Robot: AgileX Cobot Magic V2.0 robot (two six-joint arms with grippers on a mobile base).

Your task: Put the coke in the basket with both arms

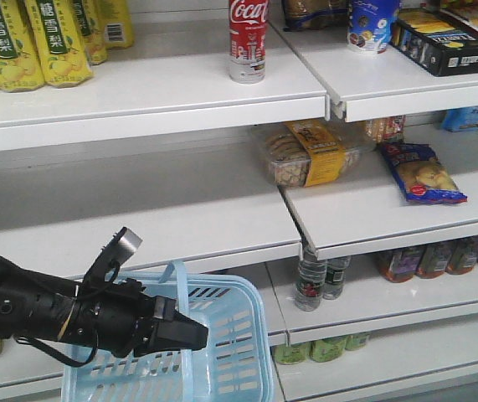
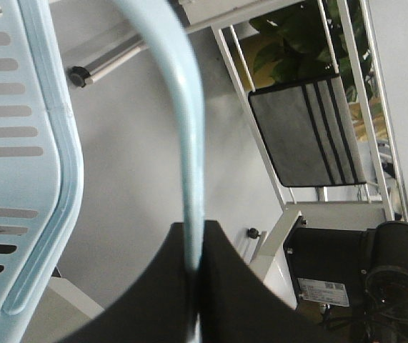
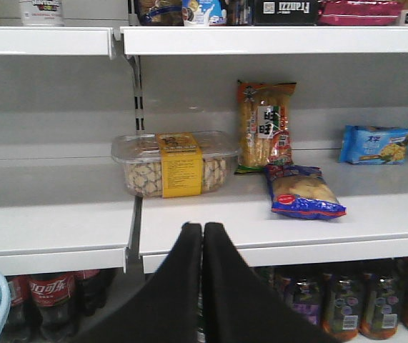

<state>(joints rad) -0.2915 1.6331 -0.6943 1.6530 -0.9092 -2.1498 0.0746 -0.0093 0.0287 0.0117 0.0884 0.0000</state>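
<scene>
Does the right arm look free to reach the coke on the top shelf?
Probably yes: the right gripper is shut and empty, and the coke stands alone near the edge of its shelf. The gripper must rise and open.

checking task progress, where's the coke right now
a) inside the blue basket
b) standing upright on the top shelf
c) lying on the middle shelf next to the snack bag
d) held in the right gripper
B: the coke stands upright on the top shelf, well above the basket, which the left gripper holds by its handle.
</scene>
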